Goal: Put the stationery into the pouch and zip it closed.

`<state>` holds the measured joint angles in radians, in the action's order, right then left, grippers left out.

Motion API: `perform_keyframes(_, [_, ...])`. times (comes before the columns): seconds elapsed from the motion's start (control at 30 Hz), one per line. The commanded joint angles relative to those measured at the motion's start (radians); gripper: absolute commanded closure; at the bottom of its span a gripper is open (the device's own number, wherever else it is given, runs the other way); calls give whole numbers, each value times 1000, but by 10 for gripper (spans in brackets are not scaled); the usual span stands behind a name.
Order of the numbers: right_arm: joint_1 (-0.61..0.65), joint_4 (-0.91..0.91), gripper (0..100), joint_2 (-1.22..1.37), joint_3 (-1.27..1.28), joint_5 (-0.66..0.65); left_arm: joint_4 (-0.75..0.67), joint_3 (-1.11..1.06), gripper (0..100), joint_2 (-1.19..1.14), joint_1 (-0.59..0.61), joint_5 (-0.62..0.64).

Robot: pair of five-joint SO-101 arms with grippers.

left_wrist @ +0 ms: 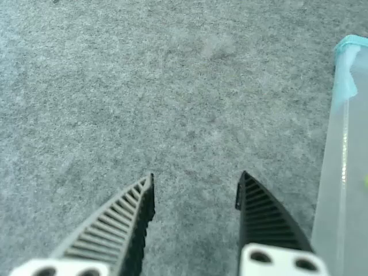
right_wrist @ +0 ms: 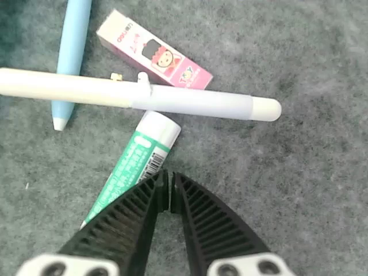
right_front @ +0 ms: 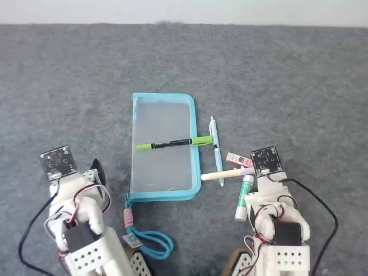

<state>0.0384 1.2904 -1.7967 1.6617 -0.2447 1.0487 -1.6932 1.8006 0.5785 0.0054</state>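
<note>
Left gripper (left_wrist: 197, 183): my fingers (left_wrist: 129, 221) stand wide apart, nothing between them, over bare grey mat (left_wrist: 172, 86). The teal-trimmed edge of the pouch (left_wrist: 347, 138) lies just beside one finger, not touching it.

Right gripper (right_wrist: 170, 183): my fingers are pressed together at the tips and grip nothing. The green-and-white tube (right_wrist: 135, 167) lies on the mat right beside them, passing under one finger; contact cannot be confirmed. Its white cap end points at the white pen (right_wrist: 144, 95). That pen lies across the light blue pen (right_wrist: 69, 57), with the pink box (right_wrist: 152, 57) just beyond it.

High view findings:
- The clear pouch (right_front: 164, 172) lies flat at the centre of the frame, long side running up and down. I cannot tell whether its zip is open.
- A green marker (right_front: 172, 142) lies crosswise on the pouch, its cap end overhanging the right border.
- The light blue pen (right_front: 216, 150) lies just right of the pouch, parallel to it, its upper part touching the marker's cap.
- The white pen (right_front: 227, 173), pink box (right_front: 237, 159) and tube (right_front: 244, 197) cluster at centre right, near the right arm.
- A blue strap loop (right_front: 154, 240) trails from the pouch's lower left corner toward the bottom of the frame.
- All stationery is outside the pouch.
</note>
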Motion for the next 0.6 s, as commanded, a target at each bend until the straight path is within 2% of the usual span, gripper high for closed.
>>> perform_keyframes(0.0, [-4, 7, 985, -18, 21, 3, 3, 7, 774, 17, 2, 11])
perform_keyframes(0.3, [-7, 7, 983, -18, 21, 3, 3, 7, 774, 17, 2, 11])
perform_keyframes(0.43, [-8, -84, 983, -18, 18, -5, 3, 7, 774, 17, 3, 11])
perform_keyframes(0.57, [-1, -194, 983, -18, -15, -181, 3, 7, 774, 17, 3, 11])
